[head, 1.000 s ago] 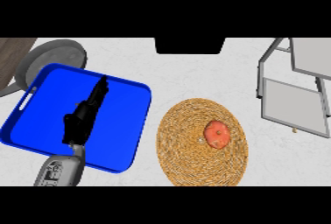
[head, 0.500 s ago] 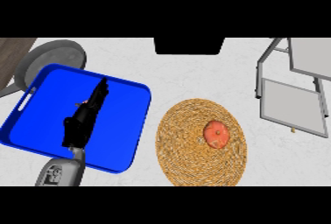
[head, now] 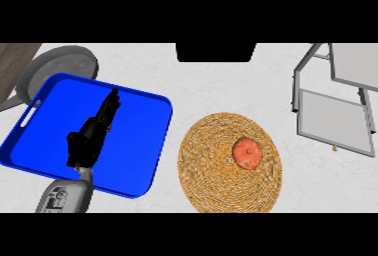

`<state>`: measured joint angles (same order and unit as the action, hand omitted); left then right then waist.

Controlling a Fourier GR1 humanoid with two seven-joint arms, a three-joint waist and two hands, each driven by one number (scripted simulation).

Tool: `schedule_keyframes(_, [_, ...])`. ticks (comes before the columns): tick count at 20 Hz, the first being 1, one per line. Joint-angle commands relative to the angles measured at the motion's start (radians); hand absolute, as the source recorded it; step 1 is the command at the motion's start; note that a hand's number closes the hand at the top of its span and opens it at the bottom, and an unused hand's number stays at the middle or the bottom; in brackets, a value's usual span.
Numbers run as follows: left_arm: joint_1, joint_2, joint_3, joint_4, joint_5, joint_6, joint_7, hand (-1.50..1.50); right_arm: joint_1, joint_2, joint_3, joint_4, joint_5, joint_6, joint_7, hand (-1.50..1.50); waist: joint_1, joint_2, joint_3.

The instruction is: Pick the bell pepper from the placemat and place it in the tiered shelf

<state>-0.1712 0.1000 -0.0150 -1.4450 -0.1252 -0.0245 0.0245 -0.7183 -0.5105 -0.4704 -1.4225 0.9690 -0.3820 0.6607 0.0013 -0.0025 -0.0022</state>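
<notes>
Right of centre on the placemat (head: 214, 185) sits the bell pepper (head: 247, 154), pick not begun; left robot hand (head: 87, 142) released, fingers straight, over the blue tray (head: 140, 150) at the left edge of the desk (head: 221, 75); tiered shelf (head: 332, 120) waits at the right edge.

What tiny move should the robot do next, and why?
Probably slide the black left hand rightward off the blue plastic tray toward the orange-red bell pepper on the round woven placemat: it hovers open, far away, holding nothing.
</notes>
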Motion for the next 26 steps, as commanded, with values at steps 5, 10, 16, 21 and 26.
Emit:
schedule_keyframes(5, [0.044,-0.03,-0.029,-0.012,-0.034,0.023,-0.029,0.0,0.009,-0.048,-0.033,-0.111,-0.143,0.033,-0.003,-1.5,-0.004,0.0,0.002])
schedule_keyframes(10, [0.034,-0.015,-0.017,-0.026,-0.015,0.001,-0.011,0.0,-0.076,-0.08,-0.14,-0.132,-0.207,-0.053,0.046,-1.5,0.0,-0.001,0.002])
schedule_keyframes(16, [0.028,0.021,0.026,-0.048,0.01,-0.017,0.024,0.0,0.023,-0.18,-0.29,-0.288,-0.243,0.045,0.206,-1.5,-0.015,-0.003,0.002])
schedule_keyframes(21, [-0.01,-0.025,0.003,0.004,-0.034,0.039,0.015,0.0,0.17,-0.235,-0.425,-0.436,-0.368,0.313,0.373,-1.5,-0.048,-0.008,0.002])
schedule_keyframes(26, [0.066,0.008,0.023,-0.071,-0.001,0.005,0.014,0.0,0.328,-0.295,-0.647,-0.509,-0.559,0.523,0.376,-1.5,-0.043,-0.01,0.003])
